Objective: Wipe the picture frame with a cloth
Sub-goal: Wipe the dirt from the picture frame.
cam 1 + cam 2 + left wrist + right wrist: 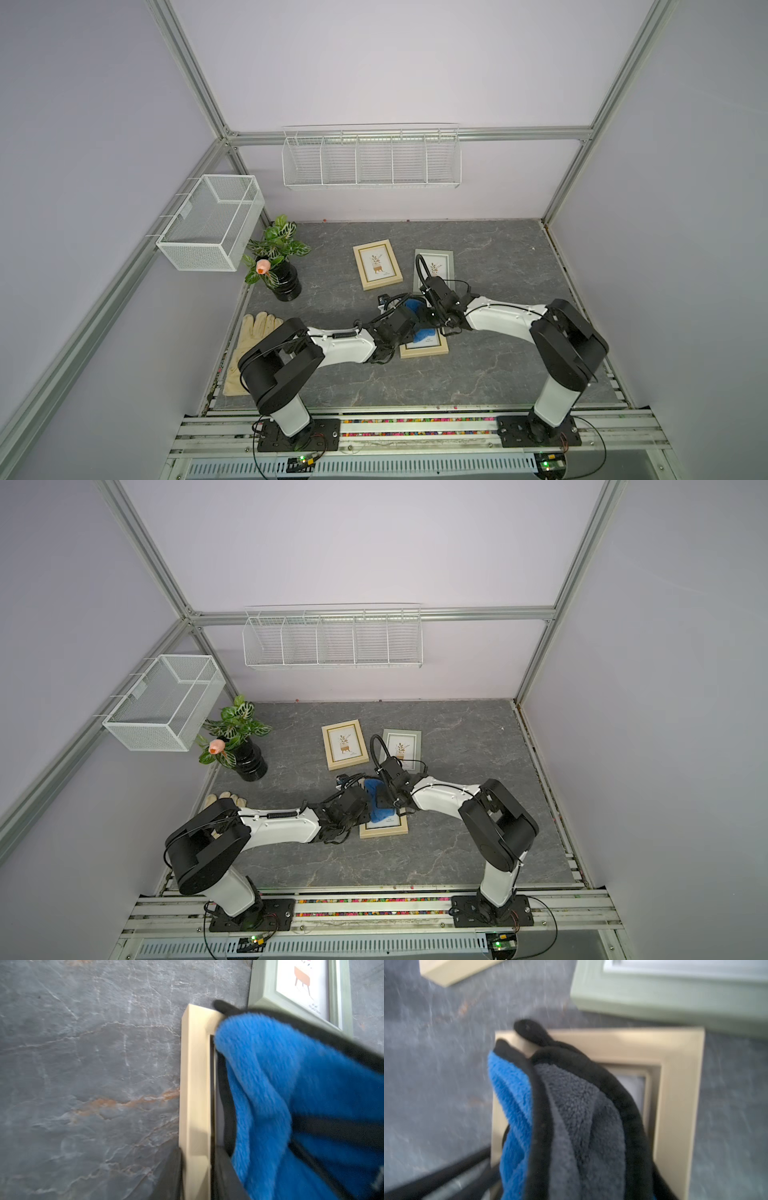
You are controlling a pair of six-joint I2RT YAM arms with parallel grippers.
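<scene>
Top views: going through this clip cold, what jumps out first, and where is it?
The royal-blue cloth stands out, bunched on the beige picture frame near the middle of the table, where the left arm and right arm meet. Behind lie a second beige frame and a grey-green frame; a potted plant stands at the back left, a beige glove nearer.

Lilac walls (395, 62), grey veined tabletop (478, 374) (aluminium posts (195, 83)).

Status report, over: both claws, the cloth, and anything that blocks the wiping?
Left claw clamps near beige frame by its side rail. Right claw shut on cloth, draped over that frame. Grey-green frame close beyond, not touching.
</scene>
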